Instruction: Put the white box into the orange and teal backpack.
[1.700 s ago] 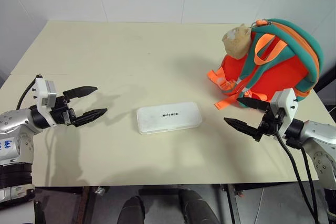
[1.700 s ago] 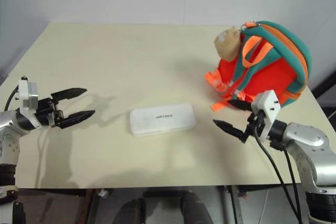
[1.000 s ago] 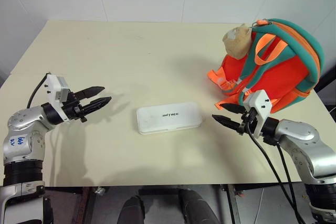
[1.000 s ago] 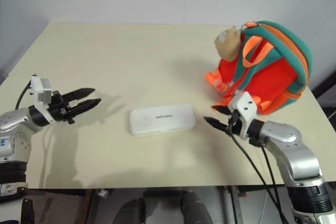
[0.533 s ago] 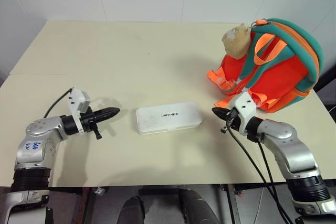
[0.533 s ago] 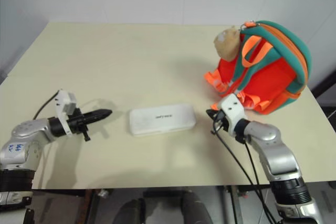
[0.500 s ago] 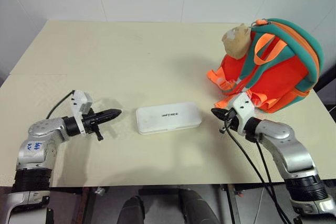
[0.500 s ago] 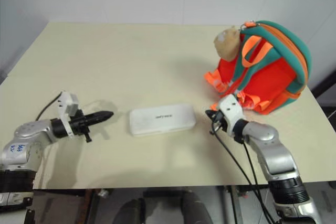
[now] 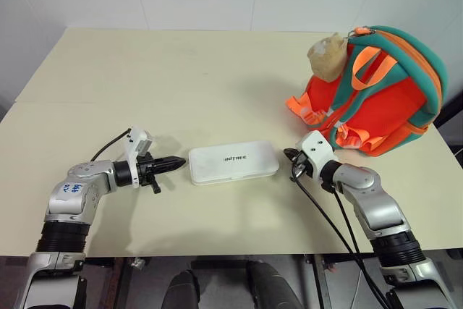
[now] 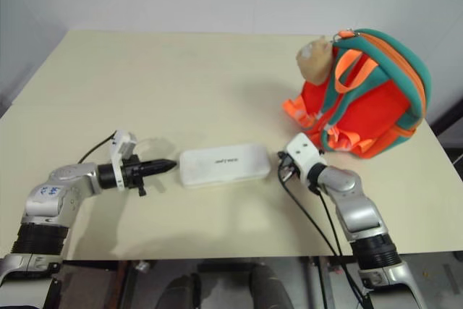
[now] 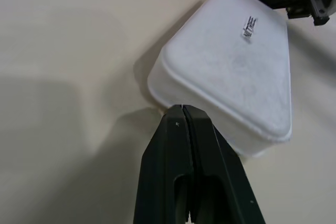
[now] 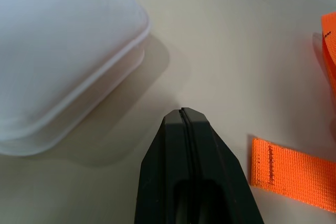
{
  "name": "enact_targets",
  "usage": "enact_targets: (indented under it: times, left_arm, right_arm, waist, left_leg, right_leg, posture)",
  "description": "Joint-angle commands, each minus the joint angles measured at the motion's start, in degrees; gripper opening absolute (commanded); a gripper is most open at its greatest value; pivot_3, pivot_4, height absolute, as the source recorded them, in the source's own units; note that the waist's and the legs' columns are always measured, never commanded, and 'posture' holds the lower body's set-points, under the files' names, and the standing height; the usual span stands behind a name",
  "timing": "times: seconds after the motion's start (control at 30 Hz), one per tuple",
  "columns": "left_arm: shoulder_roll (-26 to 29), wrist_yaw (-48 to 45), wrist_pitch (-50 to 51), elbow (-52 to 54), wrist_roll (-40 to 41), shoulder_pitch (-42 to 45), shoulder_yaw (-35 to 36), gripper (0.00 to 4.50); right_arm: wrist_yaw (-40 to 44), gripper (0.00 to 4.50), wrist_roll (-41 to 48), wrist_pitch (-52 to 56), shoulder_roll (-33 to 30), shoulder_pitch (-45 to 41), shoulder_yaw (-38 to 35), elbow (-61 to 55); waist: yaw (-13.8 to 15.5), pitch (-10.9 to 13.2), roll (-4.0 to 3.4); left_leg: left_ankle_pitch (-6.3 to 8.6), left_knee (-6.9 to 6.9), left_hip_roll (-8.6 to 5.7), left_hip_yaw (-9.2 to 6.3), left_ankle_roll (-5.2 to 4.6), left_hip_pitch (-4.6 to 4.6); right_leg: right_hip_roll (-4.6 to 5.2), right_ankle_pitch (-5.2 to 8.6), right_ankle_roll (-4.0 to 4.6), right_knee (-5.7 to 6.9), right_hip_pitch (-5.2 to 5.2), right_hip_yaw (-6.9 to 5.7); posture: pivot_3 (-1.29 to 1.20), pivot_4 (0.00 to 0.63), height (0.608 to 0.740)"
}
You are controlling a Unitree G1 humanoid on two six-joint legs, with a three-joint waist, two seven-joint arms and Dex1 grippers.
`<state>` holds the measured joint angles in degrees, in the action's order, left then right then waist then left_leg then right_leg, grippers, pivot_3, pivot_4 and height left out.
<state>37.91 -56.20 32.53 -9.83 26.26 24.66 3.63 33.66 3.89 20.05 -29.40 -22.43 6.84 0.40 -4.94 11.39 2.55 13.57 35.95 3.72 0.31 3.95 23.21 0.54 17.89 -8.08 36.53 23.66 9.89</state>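
Observation:
The white box point(image 9: 233, 162) lies flat in the middle of the table, lettering up. My left gripper point(image 9: 181, 162) is shut, low over the table, its tip almost at the box's left end point(image 11: 173, 85). My right gripper point(image 9: 288, 155) is shut too, its tip just off the box's right end point(image 12: 79, 61), with a small gap of table between. The orange and teal backpack point(image 9: 380, 95) stands at the table's right, behind my right arm, with a tan plush toy point(image 9: 327, 56) on its top left. Neither gripper holds anything.
Orange webbing straps point(image 9: 307, 115) trail from the backpack onto the table near my right gripper; one strap end point(image 12: 294, 179) lies beside its fingers. The table's front edge point(image 9: 217, 251) runs close below both arms. White walls stand behind the table.
Both grippers went from open to shut. Both arms dropped to the table and moved inward, the left toward the box's left end, the right toward its right end. The box and backpack stayed put.

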Motion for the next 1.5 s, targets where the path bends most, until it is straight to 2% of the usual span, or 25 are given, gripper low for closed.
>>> enact_targets:
  times: [0.03,0.2,0.3,0.5,0.7,0.73,1.17,1.27,1.5]
  left_arm:
    - [0.3,-1.2,0.7,1.5,0.2,0.4,-0.3,0.02]
    - [0.5,-2.2,0.6,1.1,-0.8,0.5,-1.7,0.02]
    - [-0.2,-2.5,0.4,0.9,-1.2,1.1,-2.5,0.61]
    - [0.0,-3.5,1.9,3.0,-1.0,1.6,-2.9,2.43]
    - [1.2,-4.8,3.5,5.6,-0.7,1.0,-3.3,4.28]
    - [1.2,-4.8,3.5,5.7,-0.8,1.1,-3.5,4.45]
    - [1.0,-2.9,1.3,3.3,-5.2,1.1,-4.2,4.45]
    - [1.1,-1.9,2.7,4.9,-5.2,0.4,-3.2,3.82]
    - [0.9,-3.6,1.4,7.0,-3.4,-0.4,-1.0,1.54]
  right_arm:
    - [3.3,0.00,1.7,0.3,-0.2,0.6,0.6,-5.3]
    - [7.1,0.00,3.2,3.1,-0.4,1.3,2.1,-9.9]
    - [9.6,0.00,4.9,5.5,-0.4,1.7,3.0,-13.1]
    - [13.0,0.00,6.9,10.1,-1.7,3.1,4.2,-18.7]
    - [17.3,0.00,9.2,16.0,-5.8,5.6,5.3,-26.2]
    - [17.7,0.00,9.6,16.8,-6.1,5.8,5.2,-27.0]
    - [16.8,0.00,8.0,17.1,-5.7,4.4,5.4,-27.0]
    - [16.9,0.00,8.0,16.8,-5.9,4.6,5.3,-27.1]
    - [16.7,0.00,8.2,16.8,-5.8,4.5,5.2,-27.0]
  waist:
    - [-0.1,0.0,0.00]
    - [0.1,0.0,0.00]
    - [0.1,0.0,0.00]
    - [0.2,0.0,0.00]
    - [0.2,0.0,0.00]
    - [0.1,0.0,0.00]
    - [0.1,0.0,0.01]
    - [0.1,0.0,0.01]
    - [0.1,0.0,0.01]
  left_leg:
    - [0.00,-0.02,0.00,0.00,0.00,-0.01]
    - [0.00,0.02,0.01,-0.02,0.00,0.00]
    - [0.00,0.03,0.00,-0.03,0.00,0.00]
    - [0.01,0.00,0.00,-0.03,0.01,0.01]
    - [0.01,-0.02,0.01,-0.04,0.01,0.00]
    - [0.01,-0.01,0.01,-0.04,0.02,0.00]
    - [0.01,0.00,0.00,-0.04,0.02,-0.01]
    - [0.01,0.02,0.00,-0.04,0.02,-0.01]
    - [0.01,-0.01,0.01,-0.04,0.02,0.00]
  right_leg:
    - [-0.01,0.00,0.00,0.01,0.00,0.00]
    - [-0.02,0.00,0.00,0.03,0.00,0.00]
    - [-0.01,0.00,0.00,0.02,-0.01,0.00]
    - [-0.02,0.01,0.02,0.00,0.00,-0.01]
    - [-0.02,0.04,0.06,0.00,0.01,-0.01]
    - [-0.02,0.04,0.06,-0.01,0.00,-0.01]
    - [-0.01,0.05,0.08,-0.02,0.00,-0.01]
    - [-0.01,0.04,0.07,-0.02,0.00,-0.01]
    - [-0.02,0.05,0.07,-0.02,0.01,-0.01]
  posture:
    - [0.00,0.150,0.740]
    - [0.00,0.150,0.740]
    - [0.00,0.150,0.740]
    - [0.00,0.150,0.740]
    - [0.00,0.150,0.740]
    - [0.00,0.150,0.740]
    - [0.00,0.150,0.740]
    - [0.00,0.150,0.740]
    - [0.00,0.150,0.740]
